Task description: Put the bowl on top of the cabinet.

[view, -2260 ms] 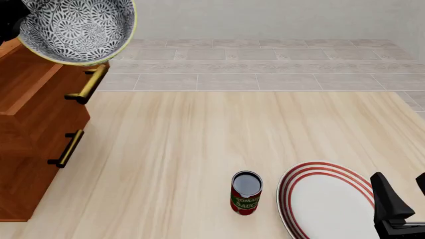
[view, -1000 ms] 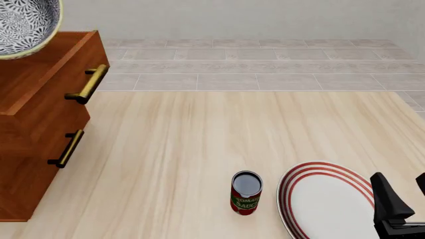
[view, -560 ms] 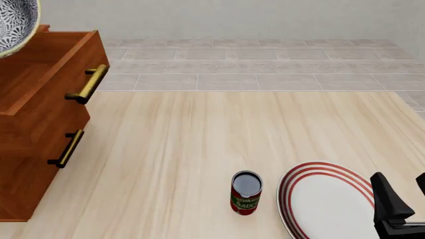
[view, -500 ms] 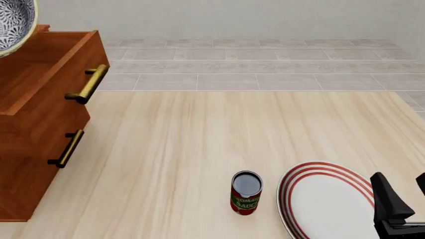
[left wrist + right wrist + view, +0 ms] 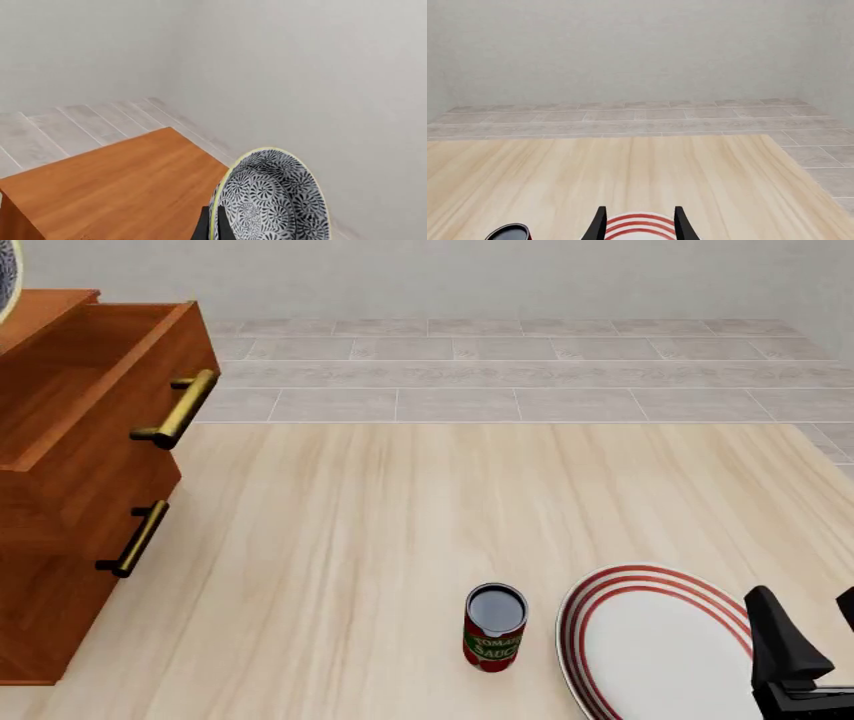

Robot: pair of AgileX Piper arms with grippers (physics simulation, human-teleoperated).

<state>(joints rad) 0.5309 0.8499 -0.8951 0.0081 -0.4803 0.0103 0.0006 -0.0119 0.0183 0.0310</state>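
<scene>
The bowl (image 5: 270,200), blue-grey floral with a cream rim, hangs tilted on edge over the flat top of the reddish-brown cabinet (image 5: 113,185). My left gripper (image 5: 212,228) is shut on the bowl's rim, one dark finger on each side. In the front view only a sliver of the bowl (image 5: 4,280) shows at the top left corner, above the cabinet (image 5: 80,440), and the left gripper is out of frame. My right gripper (image 5: 810,635) stands open at the lower right, over the plate's edge, with nothing between its fingers (image 5: 599,224).
A white plate with red rings (image 5: 654,645) lies at the front right of the table. A red tomato sauce can (image 5: 495,627) stands upright just left of it. The cabinet's brass handles (image 5: 174,410) jut out toward the table's middle.
The bowl has travelled left over the cabinet top, sliding almost fully out of the front view. The right arm, can and plate have not moved.
</scene>
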